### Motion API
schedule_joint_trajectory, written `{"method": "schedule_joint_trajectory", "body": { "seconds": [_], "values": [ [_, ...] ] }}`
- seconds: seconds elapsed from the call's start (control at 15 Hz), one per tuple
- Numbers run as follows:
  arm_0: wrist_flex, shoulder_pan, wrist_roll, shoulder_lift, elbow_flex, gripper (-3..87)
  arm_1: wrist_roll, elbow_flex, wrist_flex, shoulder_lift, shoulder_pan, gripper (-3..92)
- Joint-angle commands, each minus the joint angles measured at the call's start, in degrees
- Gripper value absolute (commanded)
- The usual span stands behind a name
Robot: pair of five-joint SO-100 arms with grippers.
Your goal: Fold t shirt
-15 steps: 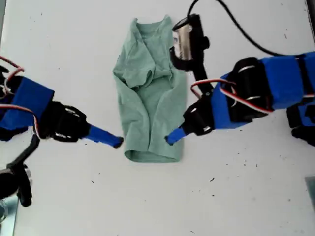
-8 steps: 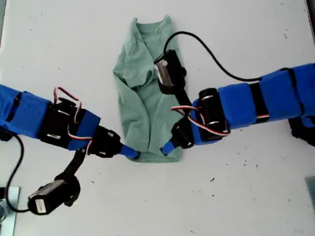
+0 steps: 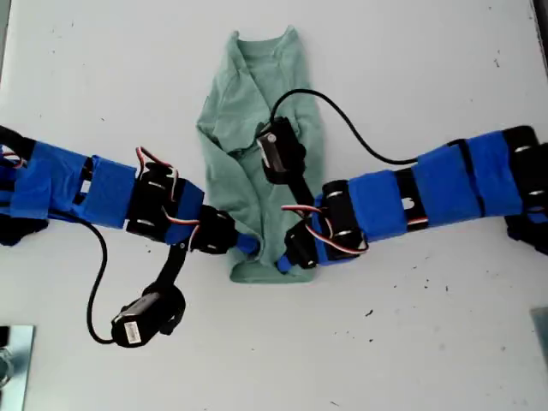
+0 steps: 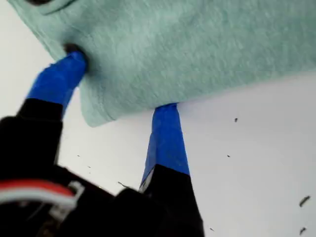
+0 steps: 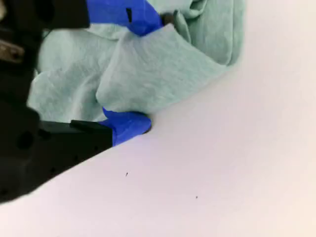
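Looking at the t shirt (image 3: pixel 257 171) mid-table, sleeves already folded into a narrow strip. My first gripper (image 4: pixel 118 89) and my second gripper (image 5: pixel 136 69) are each straddling the hem, jaws parted, probably not clamped yet; the lengthwise fold is remaining.

A white table (image 4: pixel 256 163) spreads beneath and beside the first gripper (image 4: pixel 120 80), scattered with a few dark specks (image 4: pixel 235 119) near it. Well apart from that gripper sits what may be a metal plate (image 3: pixel 13 351), cut off by the frame.
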Motion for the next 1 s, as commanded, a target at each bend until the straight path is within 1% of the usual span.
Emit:
{"method": "schedule_joint_trajectory", "body": {
  "seconds": [0.0,0.07,0.13,0.33,0.4,0.47,0.53,0.6,0.67,0.8,0.87,0.93],
  "values": [
    [-1.32,-0.09,1.14,-4.39,-3.96,-0.2,1.32,-0.53,-1.93,-1.14,-1.49,3.0],
    [-1.14,1.58,2.46,-6.86,-7.82,-0.3,-0.26,-0.88,-2.90,-1.05,-1.93,-0.5],
    [-0.88,3.52,2.55,-7.21,-10.81,-0.3,-1.23,-1.76,-2.81,-0.35,-2.46,-0.5],
    [7.29,11.07,6.86,-6.77,-27.69,-0.3,-5.19,-3.34,-0.97,12.13,-5.10,-0.5],
    [7.91,12.92,7.73,-6.06,-31.29,-0.3,-6.77,-3.43,-1.05,16.35,-6.06,-0.5],
    [7.12,14.15,8.53,-3.78,-32.61,-0.3,-7.91,-3.43,-1.32,19.78,-6.33,-0.5],
    [7.03,14.06,8.53,-0.97,-32.43,-0.3,-9.58,-2.72,-1.67,23.12,-5.36,-0.5],
    [7.21,12.57,8.96,1.93,-30.94,-0.3,-12.39,-0.88,-3.16,25.49,-3.34,-0.5],
    [8.26,9.49,10.11,3.78,-29.88,-0.3,-16.17,-0.97,-2.90,26.28,-0.35,-0.5],
    [9.32,1.67,11.87,8.35,-23.99,-0.3,-23.47,0.97,-4.57,26.54,8.00,-0.5],
    [9.14,-2.90,13.10,11.60,-19.78,-0.3,-26.28,2.02,-6.33,25.84,12.04,-0.5],
    [7.73,-7.29,14.68,15.73,-14.41,-0.3,-29.79,1.93,-8.53,24.70,15.47,-0.5]
  ]
}}
